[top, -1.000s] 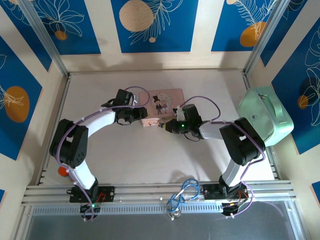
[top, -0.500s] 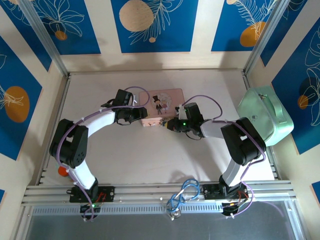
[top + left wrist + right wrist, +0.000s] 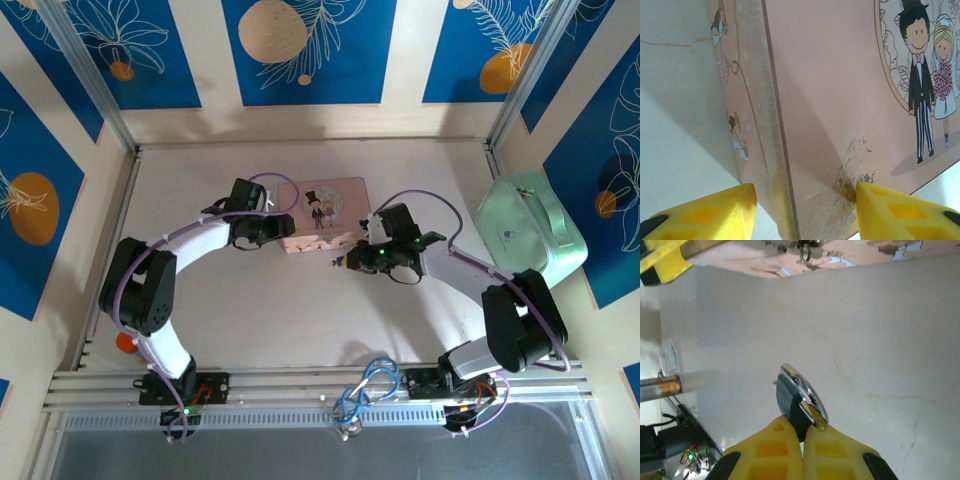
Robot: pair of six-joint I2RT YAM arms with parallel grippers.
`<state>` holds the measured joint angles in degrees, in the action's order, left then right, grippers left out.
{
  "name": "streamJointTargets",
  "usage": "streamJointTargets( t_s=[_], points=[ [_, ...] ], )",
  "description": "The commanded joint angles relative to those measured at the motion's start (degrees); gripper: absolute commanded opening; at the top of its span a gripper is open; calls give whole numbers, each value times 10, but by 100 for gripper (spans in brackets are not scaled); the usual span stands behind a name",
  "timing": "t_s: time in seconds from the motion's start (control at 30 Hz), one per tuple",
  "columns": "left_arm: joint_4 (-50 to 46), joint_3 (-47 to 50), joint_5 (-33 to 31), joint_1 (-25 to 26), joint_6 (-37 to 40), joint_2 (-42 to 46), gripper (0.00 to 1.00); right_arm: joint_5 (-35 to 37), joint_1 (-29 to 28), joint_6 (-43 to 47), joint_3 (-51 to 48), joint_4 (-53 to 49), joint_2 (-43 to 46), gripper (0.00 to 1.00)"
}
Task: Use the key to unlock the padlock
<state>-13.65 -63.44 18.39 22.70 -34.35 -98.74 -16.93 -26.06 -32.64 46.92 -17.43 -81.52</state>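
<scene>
Top external view: left gripper (image 3: 283, 233) w/ jaws spread, straddling pink box's (image 3: 335, 200) near-left corner at counter (image 3: 300, 300) center. Right gripper (image 3: 802, 432) jaws clenched on padlock (image 3: 792, 400), lifted just beside box's near edge.

A pink illustrated box (image 3: 322, 212) lies mid-table; a mint-green bag (image 3: 530, 232) rests at the right edge. Blue cables (image 3: 362, 390) coil on the near rail.
</scene>
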Motion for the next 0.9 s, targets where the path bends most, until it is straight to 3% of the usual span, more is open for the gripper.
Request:
streamJointTargets(
  t_s=[0.0,0.13,0.47,0.7,0.87],
  points=[
    [-60,-16,-17,-14,10,-11,56,26,-22,26,23,-129,47,0],
    [-75,-30,-18,-13,11,10,64,59,-44,13,46,-186,95,0],
    [-138,-82,-49,-14,37,83,68,-44,-58,48,131,-303,80,0],
    [-144,-54,-35,-14,51,147,69,-116,-72,87,146,-323,25,0],
    [-127,-6,16,-13,54,180,67,-131,-103,104,151,-311,-51,0]
  ],
)
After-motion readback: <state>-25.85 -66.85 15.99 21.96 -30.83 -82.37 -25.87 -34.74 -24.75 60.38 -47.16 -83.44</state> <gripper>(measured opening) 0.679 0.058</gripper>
